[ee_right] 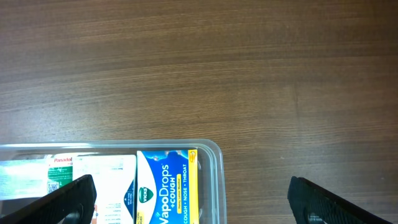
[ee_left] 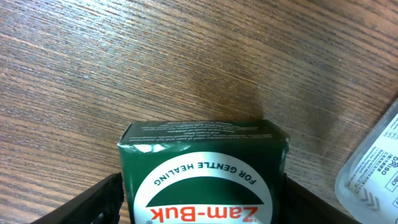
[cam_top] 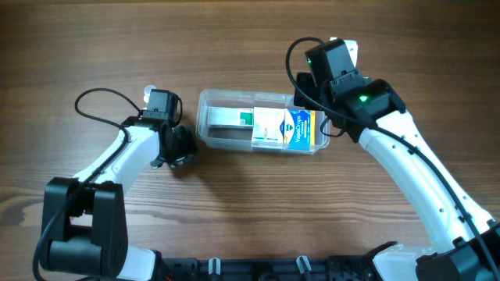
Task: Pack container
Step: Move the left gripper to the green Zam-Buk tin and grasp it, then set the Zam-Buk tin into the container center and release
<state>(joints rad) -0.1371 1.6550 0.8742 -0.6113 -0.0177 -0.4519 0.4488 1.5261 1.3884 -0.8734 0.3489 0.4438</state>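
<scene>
Clear container [cam_top: 205,125], long axis left-right, left end effector [ee_left: 202,190] closing around green box [ee_left: 205,140]

VapoDrops box [cam_top: 301,129] lies inside the container [cam_top: 201,117]; Zam-Buk box [ee_left: 205,177] is left of it

In the wrist views, the green Zam-Buk box [ee_left: 205,168] and the container [ee_right: 216,180] both run off the bottom edge.

White left arm [cam_top: 117,160] and right arm [cam_top: 410,164], black joints, looping black cables [cam_top: 94,97], green light [cam_top: 363,98].
</scene>
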